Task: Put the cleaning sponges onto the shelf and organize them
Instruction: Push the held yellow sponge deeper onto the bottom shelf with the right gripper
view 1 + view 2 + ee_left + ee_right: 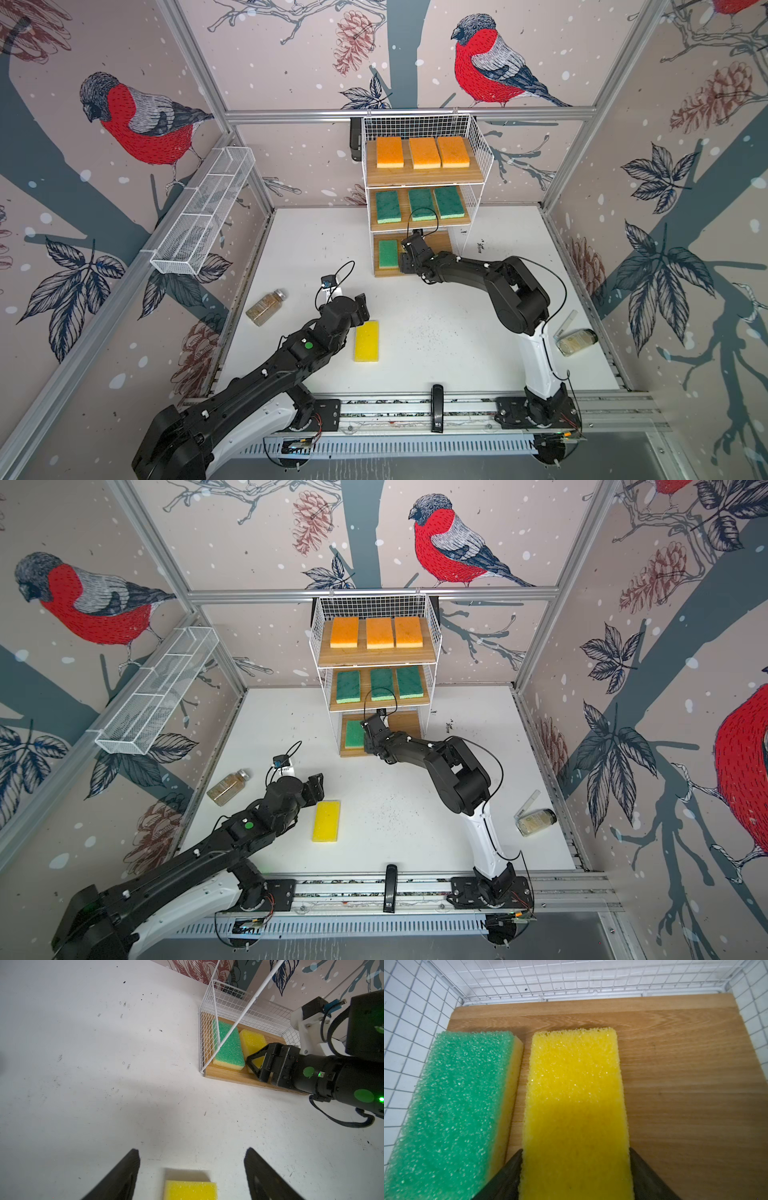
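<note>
The shelf stands at the back, with three orange sponges on its top board and three green sponges on the middle board. On the bottom board a green sponge lies at the left. Beside it lies a yellow sponge, and my right gripper has a finger against each of its long sides. A second yellow sponge lies flat on the table. My left gripper hovers open over its far end, touching nothing.
A brownish glass jar lies on the table left of my left arm. Another jar and a small white strip lie at the right edge. A long white mesh tray hangs on the left wall.
</note>
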Action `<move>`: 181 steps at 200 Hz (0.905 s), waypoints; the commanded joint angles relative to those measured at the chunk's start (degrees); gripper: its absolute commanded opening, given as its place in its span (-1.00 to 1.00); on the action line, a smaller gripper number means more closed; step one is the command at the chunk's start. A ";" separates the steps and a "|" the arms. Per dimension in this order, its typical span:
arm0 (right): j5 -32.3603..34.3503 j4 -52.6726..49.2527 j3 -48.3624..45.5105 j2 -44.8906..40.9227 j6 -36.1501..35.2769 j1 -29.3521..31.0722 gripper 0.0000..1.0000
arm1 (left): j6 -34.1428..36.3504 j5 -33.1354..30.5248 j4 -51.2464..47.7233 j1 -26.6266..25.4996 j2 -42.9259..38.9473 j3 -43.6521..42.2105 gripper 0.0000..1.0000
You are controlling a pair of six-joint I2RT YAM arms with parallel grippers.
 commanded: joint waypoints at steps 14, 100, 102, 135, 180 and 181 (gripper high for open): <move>-0.73 -1.59 0.05 0.31 0.94 0.02 0.52 | -0.12 -0.36 -0.65 0.03 -0.48 0.00 0.60; -1.38 -2.39 1.65 1.37 1.91 -0.69 0.47 | -0.03 -0.70 -1.15 0.04 -1.26 0.29 0.60; -1.40 -2.44 1.66 1.35 1.91 -0.69 0.46 | -0.03 -0.76 -1.14 0.10 -1.29 0.25 0.60; -1.85 -2.31 1.73 1.55 2.52 -1.03 0.45 | -0.03 -0.79 -0.93 0.01 -1.62 0.08 0.60; -2.28 -2.04 1.76 1.90 3.51 -1.24 0.44 | 0.14 -1.18 -1.65 0.08 -1.71 0.30 0.60; -2.30 -2.04 1.76 1.90 3.55 -1.22 0.44 | 0.10 -1.16 -1.64 0.10 -1.71 0.30 0.60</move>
